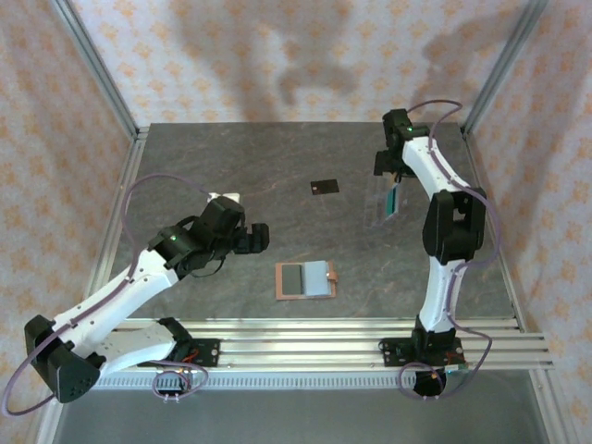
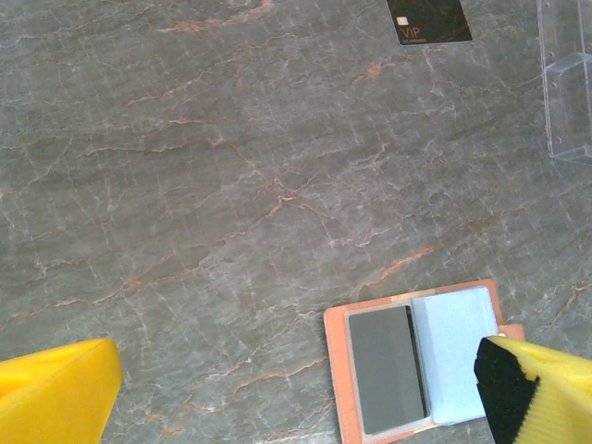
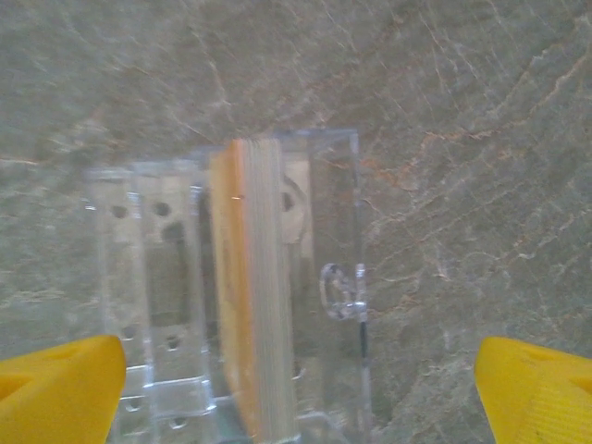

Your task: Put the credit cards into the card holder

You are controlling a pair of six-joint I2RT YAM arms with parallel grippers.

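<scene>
The left gripper [image 2: 296, 398] was held wide open and empty above the table [image 2: 185, 185], beside an open wallet [image 2: 336, 379] with grey and pale-blue panels. A black card [image 2: 428, 20] was laid flat farther back. In a clear holder [image 3: 333, 185], cards [image 3: 254, 287], one teal, were stood on edge. Over it the right gripper [image 3: 296, 388] was spread wide, empty.

Table [image 1: 231, 157] bears black card [image 1: 325, 186], card holder [image 1: 305, 279], clear case [image 1: 387, 205].

Both arms reach forward, left pincer [image 1: 262, 237] and right pincer [image 1: 385, 169] spread wide.
</scene>
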